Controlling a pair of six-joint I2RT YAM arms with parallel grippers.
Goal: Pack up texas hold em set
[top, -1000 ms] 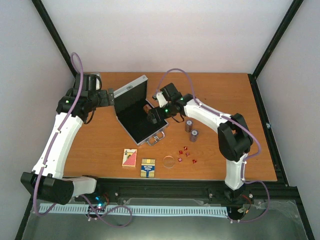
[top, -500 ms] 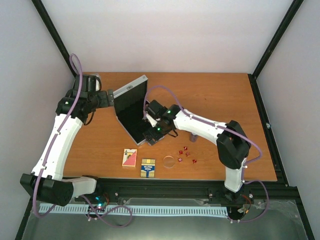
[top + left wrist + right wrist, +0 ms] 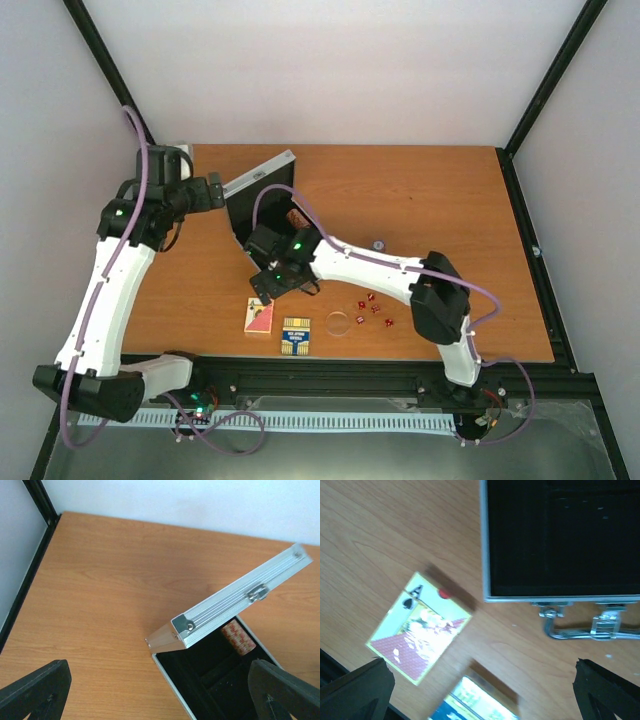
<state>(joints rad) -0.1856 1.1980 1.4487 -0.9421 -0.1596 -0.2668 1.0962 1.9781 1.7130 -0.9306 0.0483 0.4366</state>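
**Open case on a wooden tabletop, both end effectors spread and empty**

An orange-brown wooden tabletop sits in a booth of plain white walls with black frame posts at the corners. One silver aluminium case stands open left of centre in the overhead view. Its lid is raised at a slant and its black lining shows. One tan chip roll lies inside. The case's metal handle is at its front edge.

Lower in the frame lie two decks, near each other but apart: the red-white deck and the blue-yellow deck. To their right are one clear disc and five tiny red dice. One dark chip stack shows just above the right arm.

The right end effector hangs over the case's front edge and the red-white deck, fingers spread wide, holding nothing. The left end effector is near the lid's left end, also wide open and empty.
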